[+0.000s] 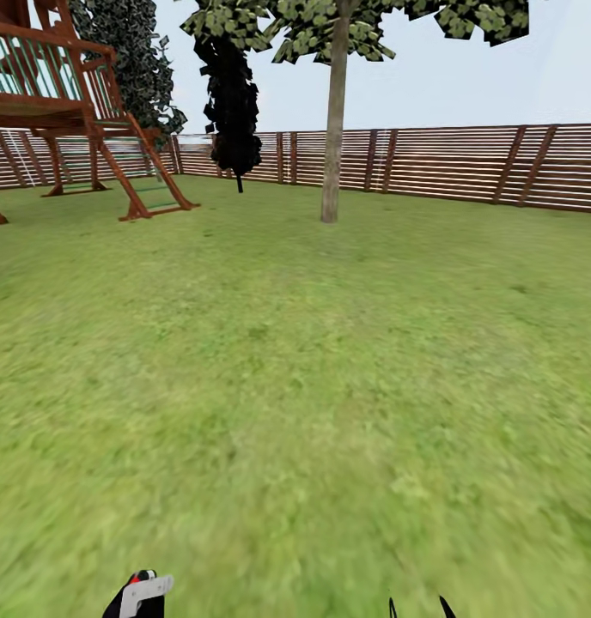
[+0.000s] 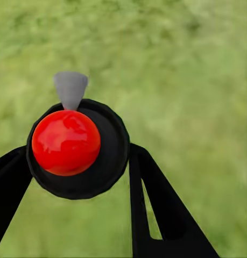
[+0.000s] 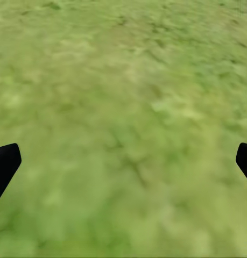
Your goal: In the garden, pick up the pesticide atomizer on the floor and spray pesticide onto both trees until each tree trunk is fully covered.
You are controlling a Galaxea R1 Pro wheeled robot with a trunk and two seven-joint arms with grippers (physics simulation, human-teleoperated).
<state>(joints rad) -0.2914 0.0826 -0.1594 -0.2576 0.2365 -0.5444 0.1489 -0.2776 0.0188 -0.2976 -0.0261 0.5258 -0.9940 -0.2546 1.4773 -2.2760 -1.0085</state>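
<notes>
While the left gripper (image 2: 75, 161) clenches the pesticide atomizer (image 2: 75, 145) low over the grass (image 1: 313, 386) and the right gripper (image 3: 123, 161) hangs spread and released, open lawn runs to the pale-trunked tree (image 1: 332, 146), dark tree (image 1: 234, 112), playhouse (image 1: 63, 103) and bounding fence (image 1: 467, 163).

The site was a fenced back garden. Grass lawn (image 1: 313, 360) covered the ground, a slatted wooden fence (image 1: 467, 163) enclosed it, two trees (image 1: 333, 112) stood near the fence, and a wooden play tower (image 1: 63, 94) occupied one corner under open sky.
</notes>
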